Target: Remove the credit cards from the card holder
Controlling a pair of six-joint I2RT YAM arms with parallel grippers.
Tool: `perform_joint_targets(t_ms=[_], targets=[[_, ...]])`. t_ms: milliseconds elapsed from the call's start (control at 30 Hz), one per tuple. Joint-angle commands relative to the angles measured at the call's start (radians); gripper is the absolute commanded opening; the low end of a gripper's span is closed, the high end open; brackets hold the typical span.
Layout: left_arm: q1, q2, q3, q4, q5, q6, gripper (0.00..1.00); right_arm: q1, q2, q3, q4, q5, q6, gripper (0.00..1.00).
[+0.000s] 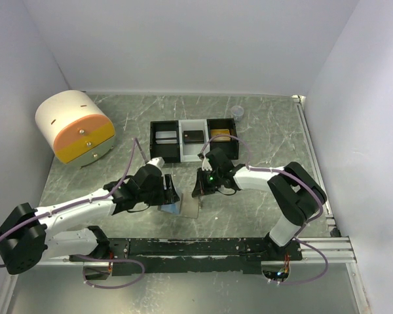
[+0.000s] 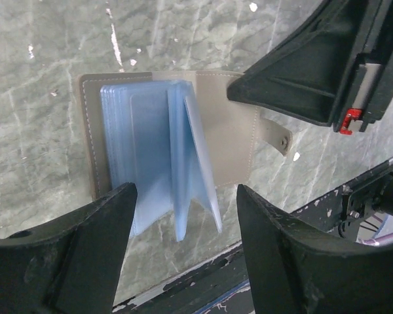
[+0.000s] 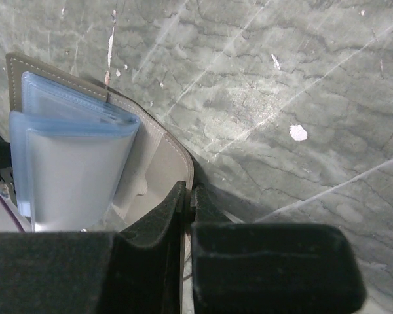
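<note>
The card holder (image 2: 232, 140) lies open on the table, a grey wallet with pale blue plastic sleeves (image 2: 141, 144) fanned up from its spine. It also shows in the top view (image 1: 190, 207) and the right wrist view (image 3: 72, 154). My left gripper (image 2: 187, 226) is open and empty, its fingers straddling the near ends of the sleeves without touching them. My right gripper (image 3: 190, 196) is shut on the edge of the holder's grey right leaf. No card shows clearly in the sleeves. Cards lie in the tray's compartments (image 1: 194, 136).
The black-and-white three-compartment tray (image 1: 191, 156) stands behind the grippers. A round white and orange drawer unit (image 1: 75, 127) is at the back left. A small clear cup (image 1: 236, 112) sits near the back wall. The black rail (image 1: 203, 247) runs along the near edge.
</note>
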Motion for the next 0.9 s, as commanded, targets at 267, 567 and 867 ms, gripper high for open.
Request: perform_joint_targets(t_ms=[267, 567, 867], targets=[[-0.004, 0.020, 0.005, 0.137, 0.155, 0.076, 0.58, 0.000, 0.017, -0.001, -0.021, 0.030, -0.011, 0.02], [-0.008, 0.165, 0.012, 0.287, 0.306, 0.092, 0.51, 0.000, -0.012, 0.009, -0.017, 0.019, 0.005, 0.06], [-0.015, 0.253, -0.001, 0.320, 0.303, 0.076, 0.46, 0.000, -0.113, 0.072, -0.098, 0.090, 0.023, 0.33]])
